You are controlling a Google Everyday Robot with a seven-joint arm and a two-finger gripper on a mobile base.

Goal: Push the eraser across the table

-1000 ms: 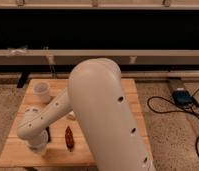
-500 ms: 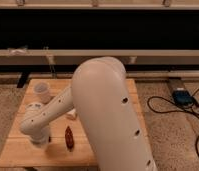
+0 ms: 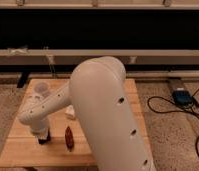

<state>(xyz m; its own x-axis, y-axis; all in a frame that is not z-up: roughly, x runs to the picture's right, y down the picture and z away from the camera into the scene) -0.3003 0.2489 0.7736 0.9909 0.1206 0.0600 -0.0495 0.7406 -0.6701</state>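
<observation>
The arm [image 3: 100, 115] fills the middle of the view, its thick white link sloping down and right over the worktop [image 3: 23, 150], a light plank top. A thinner forearm ends in the hand [image 3: 41, 132], which points down, low over the front-left part of the worktop. Its 2 fingers are closed together, and nothing can be made out gripped between them.

A pale cup [image 3: 41, 89] stands near the back-left corner. A dark red pepper [image 3: 69, 137] lies just right of the hand, apart from it. A small white block [image 3: 70, 111] sits nearer the middle, against the arm's outline.

The eraser [image 3: 44, 140] is most likely the small dark patch right at the hand's tip, on the wood. It cannot be told apart cleanly from the fingertips.

This looks like the contact step: the hand is down at the eraser, with the push itself about to run. The next move calls for a low, flat sweep with the closed fingers pressed against 1 side of the eraser. The path should avoid the pepper, which blocks a straight run to the right.

Which way the eraser points, and how its long axis lies, cannot be told.
</observation>
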